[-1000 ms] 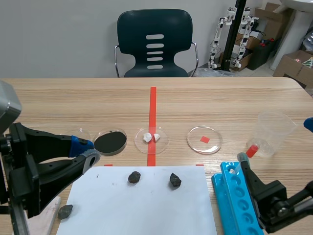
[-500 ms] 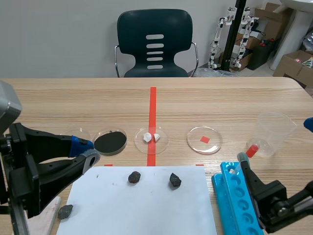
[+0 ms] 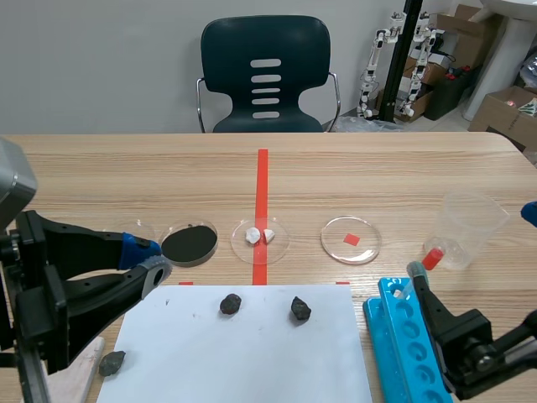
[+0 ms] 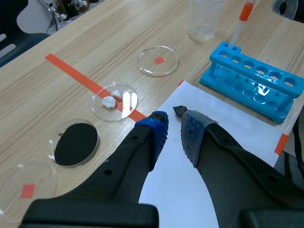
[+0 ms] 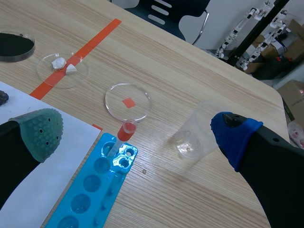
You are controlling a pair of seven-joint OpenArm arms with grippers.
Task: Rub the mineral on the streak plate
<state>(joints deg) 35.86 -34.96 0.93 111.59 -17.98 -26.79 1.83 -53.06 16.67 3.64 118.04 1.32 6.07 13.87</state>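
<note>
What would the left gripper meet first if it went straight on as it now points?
Probably the dark stone on the white paper, just ahead of the left gripper, though depth is unclear.

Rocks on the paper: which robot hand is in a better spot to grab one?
Left, probably. The left hand hangs over the paper, with a rock just ahead of it. The right hand is over by the rack, farther from every rock.
</note>
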